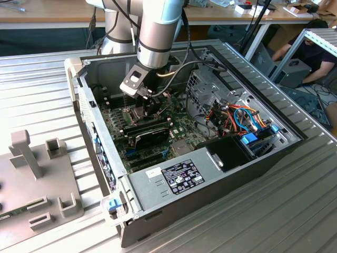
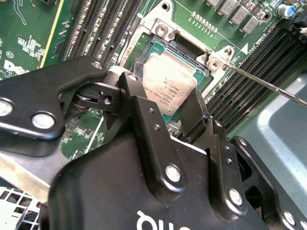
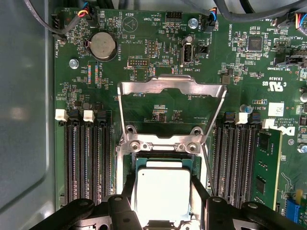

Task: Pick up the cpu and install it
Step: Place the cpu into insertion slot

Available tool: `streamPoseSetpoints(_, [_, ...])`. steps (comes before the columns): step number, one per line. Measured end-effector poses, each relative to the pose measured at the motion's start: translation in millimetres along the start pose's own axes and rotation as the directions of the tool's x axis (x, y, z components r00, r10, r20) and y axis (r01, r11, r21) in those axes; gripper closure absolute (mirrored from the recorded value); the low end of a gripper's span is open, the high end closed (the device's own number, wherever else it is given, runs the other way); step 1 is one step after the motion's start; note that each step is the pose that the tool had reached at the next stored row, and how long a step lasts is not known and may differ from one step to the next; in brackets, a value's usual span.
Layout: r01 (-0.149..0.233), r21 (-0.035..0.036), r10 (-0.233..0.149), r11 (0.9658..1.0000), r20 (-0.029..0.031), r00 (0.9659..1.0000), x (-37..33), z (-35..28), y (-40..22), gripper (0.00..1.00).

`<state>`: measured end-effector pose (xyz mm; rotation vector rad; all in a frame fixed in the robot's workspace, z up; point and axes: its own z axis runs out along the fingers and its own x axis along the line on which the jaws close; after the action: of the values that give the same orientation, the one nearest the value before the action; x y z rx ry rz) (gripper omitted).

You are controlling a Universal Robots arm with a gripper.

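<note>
Pincer (image 2: 165, 93) tight on cpu (image 2: 170, 81) at socket (image 2: 165, 47); first wrist view: hinged frame (image 3: 171, 86) open.

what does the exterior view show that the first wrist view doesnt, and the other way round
The exterior view adds the whole open computer case, the arm reaching into it, coloured cables and a grey fixture at the exterior view's left. The first wrist view adds the cpu lying in its socket, the hinged frame flipped open and a coin battery. Both share the green motherboard and the gripper low over the socket.
</note>
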<state>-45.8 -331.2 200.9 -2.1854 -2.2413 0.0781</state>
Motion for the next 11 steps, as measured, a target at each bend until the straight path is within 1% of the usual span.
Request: streamPoseSetpoints(11, [0.000, -0.0001, 0.000, 1.0000, 0.0000, 1.0000, 0.0, 0.9, 0.1, 0.45])
